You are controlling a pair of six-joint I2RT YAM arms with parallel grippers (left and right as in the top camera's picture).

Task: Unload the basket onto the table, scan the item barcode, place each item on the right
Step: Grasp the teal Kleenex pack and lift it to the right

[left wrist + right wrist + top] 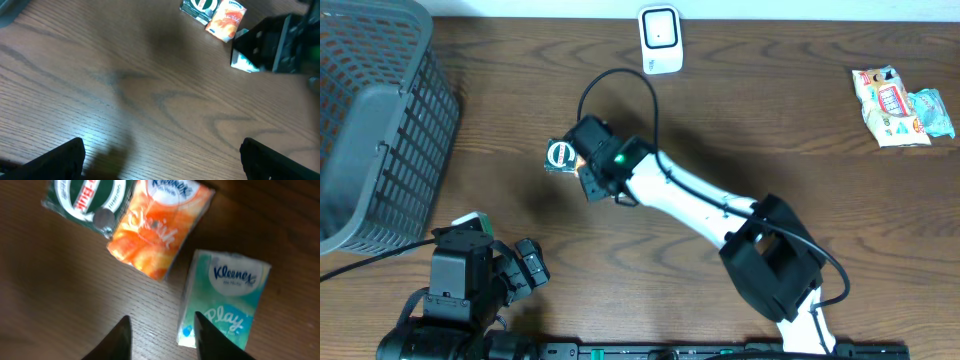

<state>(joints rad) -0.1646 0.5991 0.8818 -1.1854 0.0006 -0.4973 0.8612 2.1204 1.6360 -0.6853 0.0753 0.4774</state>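
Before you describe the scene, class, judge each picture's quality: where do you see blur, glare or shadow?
Overhead: sharp, evenly lit, a soft shadow on the table beside the right gripper. Left wrist: mostly sharp, pale glare on the wood near the bottom. Right wrist: slightly soft, though lettering on the teal Kleenex pack reads; the dark fingers are unfocused.

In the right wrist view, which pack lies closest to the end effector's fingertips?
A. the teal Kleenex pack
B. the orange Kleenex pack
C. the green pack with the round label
A: the teal Kleenex pack ends just beside the right end effector, while the orange Kleenex pack and green pack lie farther up.
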